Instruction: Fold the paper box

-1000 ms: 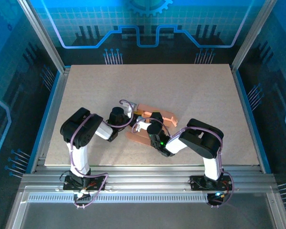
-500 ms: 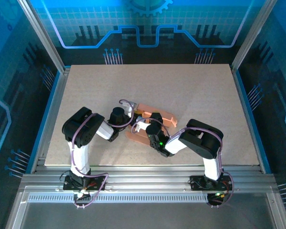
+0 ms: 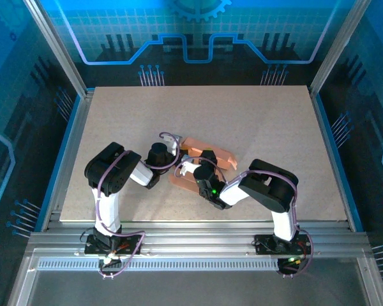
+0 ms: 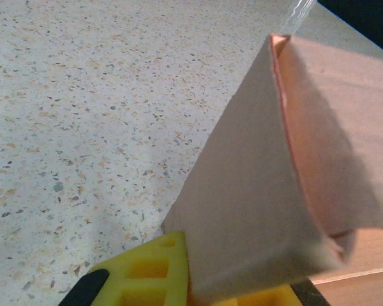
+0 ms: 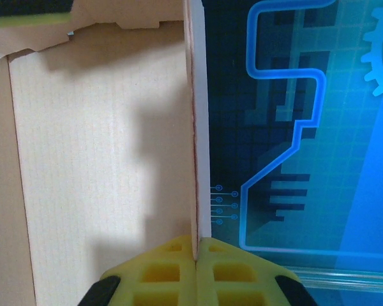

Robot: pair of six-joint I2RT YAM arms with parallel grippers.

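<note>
The salmon-orange paper box point(image 3: 212, 153) lies partly folded at mid-table, with a lower panel point(image 3: 182, 182) reaching toward the arms. My left gripper point(image 3: 173, 152) holds its left end. In the left wrist view its yellow fingers point(image 4: 150, 271) are shut on a raised flap of the paper box point(image 4: 255, 191). My right gripper point(image 3: 195, 168) grips the box from the near side. In the right wrist view the gripper point(image 5: 196, 242) is shut on the thin edge of an upright wall point(image 5: 195, 127), with the pale inner panel point(image 5: 102, 159) to its left.
The speckled beige table point(image 3: 255, 115) spreads around the box. Aluminium frame rails point(image 3: 198, 239) run along the near edge, and blue patterned walls point(image 3: 198, 38) close off the back and sides.
Both arms have shifted slightly, and the box between them has moved a little to the left. My left gripper has closed further; the right grip is unchanged.
</note>
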